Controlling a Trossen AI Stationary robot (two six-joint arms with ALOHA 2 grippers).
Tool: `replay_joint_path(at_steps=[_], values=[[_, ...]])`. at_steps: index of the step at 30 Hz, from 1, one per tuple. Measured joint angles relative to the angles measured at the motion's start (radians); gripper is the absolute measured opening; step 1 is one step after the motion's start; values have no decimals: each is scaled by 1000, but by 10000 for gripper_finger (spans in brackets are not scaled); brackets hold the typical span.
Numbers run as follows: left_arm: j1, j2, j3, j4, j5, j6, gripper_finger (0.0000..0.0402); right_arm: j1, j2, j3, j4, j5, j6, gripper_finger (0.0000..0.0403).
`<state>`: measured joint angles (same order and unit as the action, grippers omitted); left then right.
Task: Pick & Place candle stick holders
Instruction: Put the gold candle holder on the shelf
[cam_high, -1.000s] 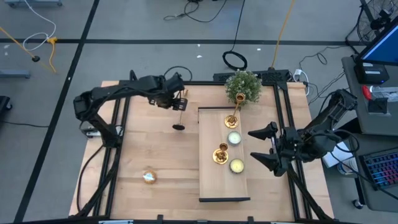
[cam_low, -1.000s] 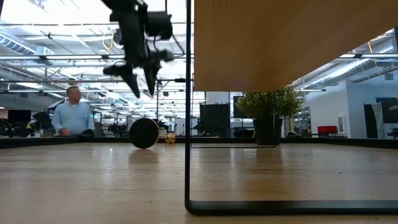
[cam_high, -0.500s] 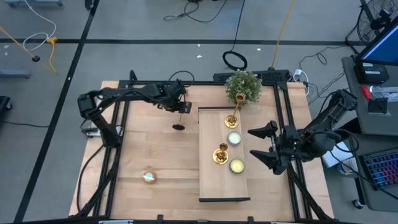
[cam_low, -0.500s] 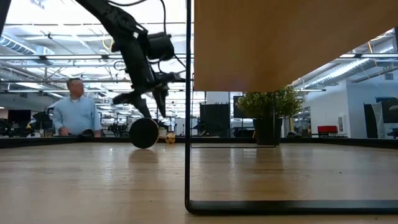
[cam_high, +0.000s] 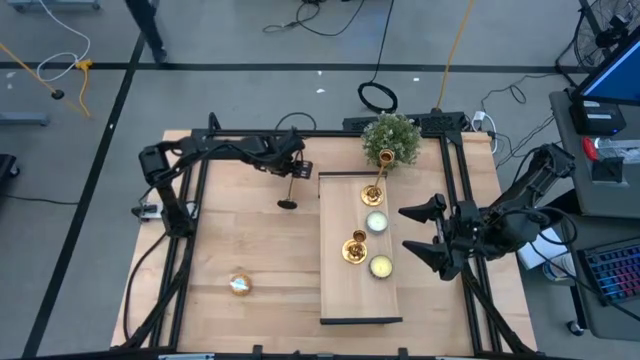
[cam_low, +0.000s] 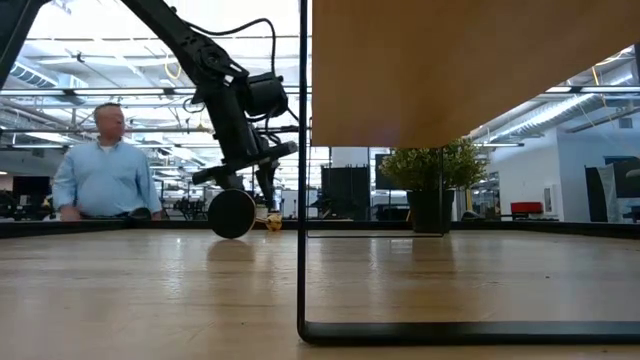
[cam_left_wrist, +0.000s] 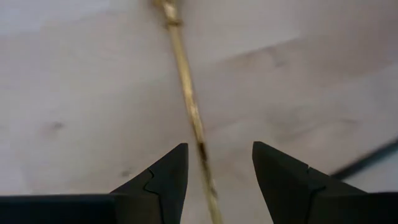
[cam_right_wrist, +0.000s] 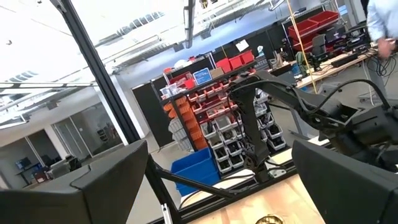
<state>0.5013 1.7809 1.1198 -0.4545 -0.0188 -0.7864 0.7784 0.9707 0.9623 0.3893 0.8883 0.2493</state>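
Pale wood table (cam_high: 240, 245) has wide bare room at its left half, black frame rails along its edges. A raised board (cam_high: 355, 300) right of centre carries 2 shiny gold holders (cam_high: 374, 190) (cam_high: 354, 248) and 2 round tealights (cam_high: 376, 222); a plant (cam_high: 390, 138) sits at its far end. The 3rd holder (cam_high: 289, 190), slim-stemmed with a round dark-looking base, lies on its side just left of the board. Left pincer (cam_high: 299, 169) is over it, fingers (cam_left_wrist: 163, 179) apart astride the stem. Right pincer (cam_high: 425, 232) waits open beside the board's right edge.
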Motion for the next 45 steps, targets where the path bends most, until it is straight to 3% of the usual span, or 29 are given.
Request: replay_joint_path(at_steps=[11,17,24,27,31,35,40,45], values=[[50,4,0,-3,7,33,184,0,0,0,3,0,0,393],[33,78,0,10,48,29,184,0,0,0,3,0,-1,393],[7,96,0,38,-3,6,182,0,0,0,4,-1,9,393],[9,96,7,30,3,7,149,0,0,0,3,-2,17,393],[16,96,22,25,50,38,36,0,0,0,3,-1,19,393],[15,83,46,-19,56,60,19,0,0,0,3,-1,19,393],[10,-37,68,-89,-19,105,18,0,0,0,4,0,23,393],[-9,-274,68,-114,-178,95,18,0,0,0,3,1,21,393]])
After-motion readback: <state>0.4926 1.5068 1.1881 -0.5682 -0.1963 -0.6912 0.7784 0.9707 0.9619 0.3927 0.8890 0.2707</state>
